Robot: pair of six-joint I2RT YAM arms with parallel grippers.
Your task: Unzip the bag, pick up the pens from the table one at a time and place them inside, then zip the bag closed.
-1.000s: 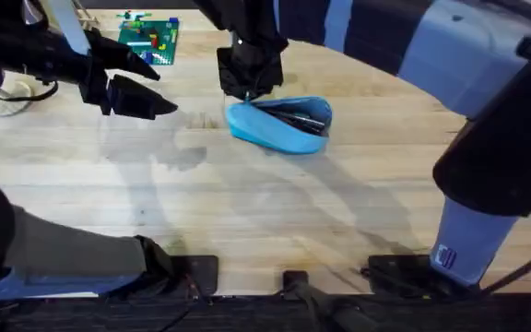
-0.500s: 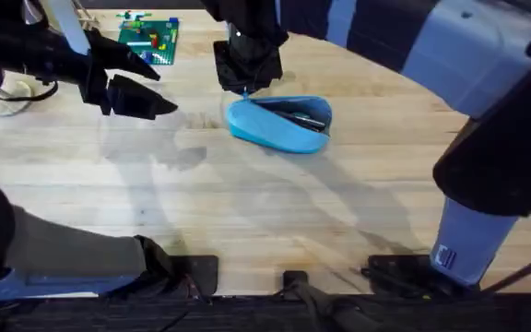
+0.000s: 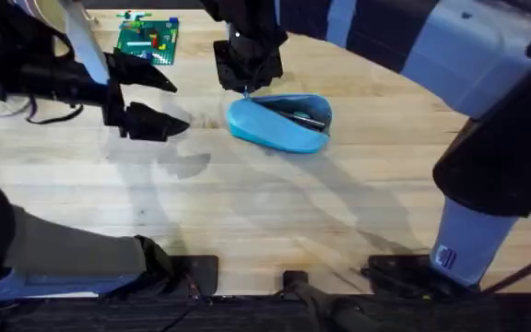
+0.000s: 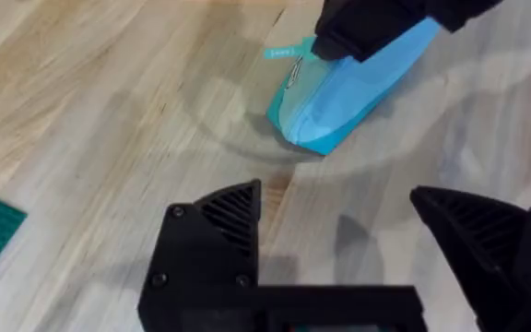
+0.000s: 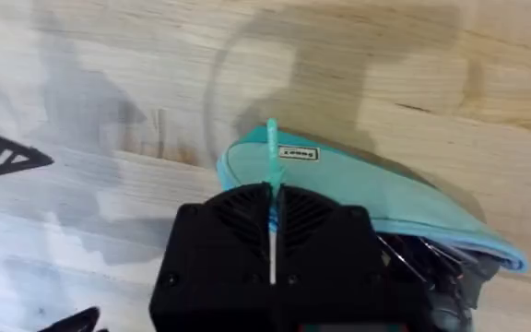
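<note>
Overhead, we counted 1 bag [image 3: 279, 123] at upper centre of the table [image 3: 275, 212], with dark pens [image 3: 304, 116] inside, too bunched to count. Our right gripper [image 3: 246, 85] pinched the teal pull tab [image 5: 271, 157]. Our left gripper [image 3: 158, 104] hung open, upper left.

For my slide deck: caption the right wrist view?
Right gripper shut on teal pull tab of light blue fabric pouch.
</note>
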